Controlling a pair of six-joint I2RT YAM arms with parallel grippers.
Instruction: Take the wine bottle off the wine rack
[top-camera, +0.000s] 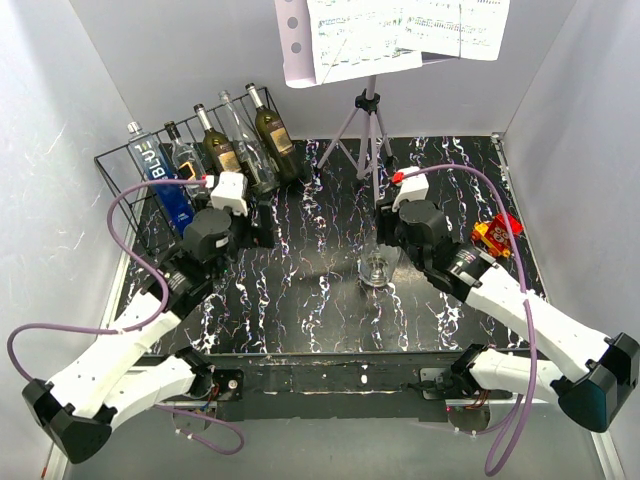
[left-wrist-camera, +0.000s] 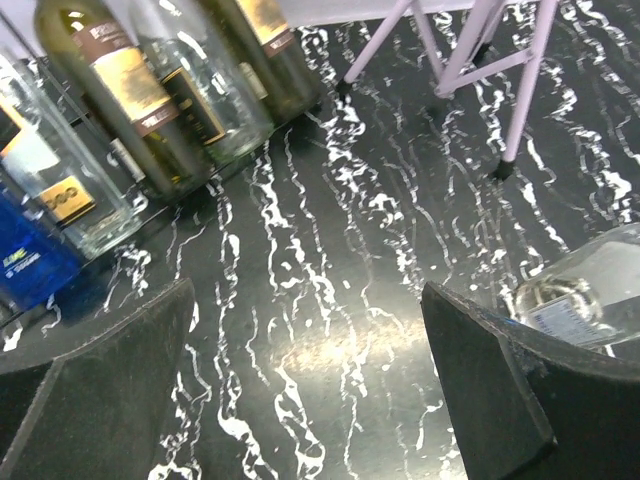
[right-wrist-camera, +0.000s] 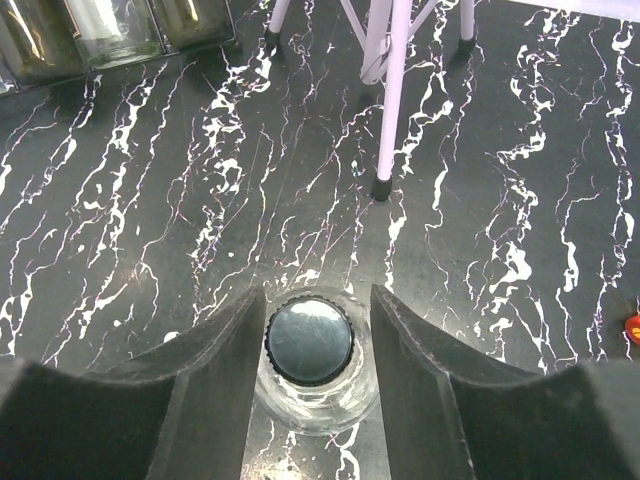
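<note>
**Clear wine bottle upright on the worktop, bracketed at the neck**

The right end effector (right-wrist-camera: 320, 292) is held at a slant over the wine bottle (right-wrist-camera: 310, 340), with its two fingers set closely either side of the dark cap and neck. A thin gap is seen beside the cap on one side, so it cannot be told whether the glass is pinched or merely bracketed. The left end effector (left-wrist-camera: 308, 290) is spread wide and nothing is held in it. Only bare worktop (left-wrist-camera: 330, 380) is seen between its fingers.

The bottle is judged to be heavy for its width, rigid, smooth and breakable. The neck just under the cap is judged the best place for it to be taken. That part is narrow enough for the fingers, and the lip of the cap gives a stop against slipping. A firm, centred squeeze is called for, since bare glass offers little friction and a tilted hold could let the bottle swing or topple.

The bottle is of clear glass with a dark round cap, and a pale label is glimpsed in the left wrist view. It is stood upright on the black, white-veined worktop, near the feet of the music stand (top-camera: 368, 135). It is well apart from the wine rack (top-camera: 104, 160), against which several other bottles (top-camera: 215, 150) are leaned. The removal itself is judged essentially done.
</note>
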